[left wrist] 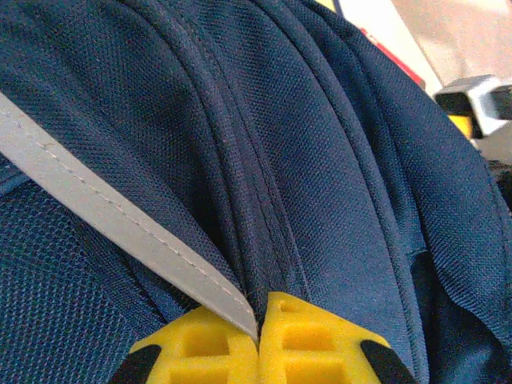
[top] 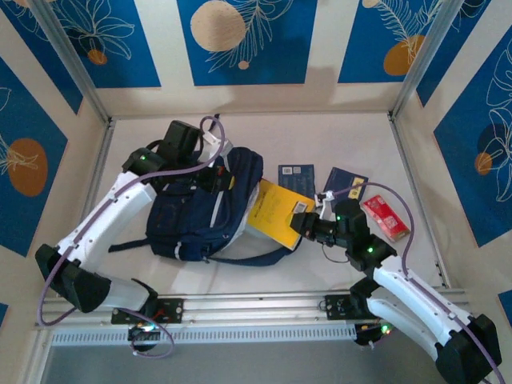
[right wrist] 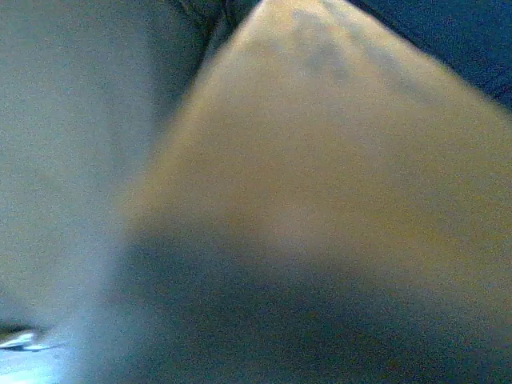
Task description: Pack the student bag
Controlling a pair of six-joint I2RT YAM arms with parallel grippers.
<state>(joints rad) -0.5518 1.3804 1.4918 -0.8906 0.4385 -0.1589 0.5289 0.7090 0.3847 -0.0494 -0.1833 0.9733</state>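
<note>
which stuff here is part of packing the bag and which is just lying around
In the job: student bag, yellow book at its opening, left gripper, right gripper.
Lying about: dark blue booklet, second dark blue booklet, red box.

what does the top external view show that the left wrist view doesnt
Top external adds the whole layout: the right gripper holding a yellow book against the student bag, with two dark blue booklets and a red packet on the table. Left wrist adds close detail: yellow fingertips pressed shut on the fabric beside a grey stripe. Both share the student bag and the left gripper.
</note>
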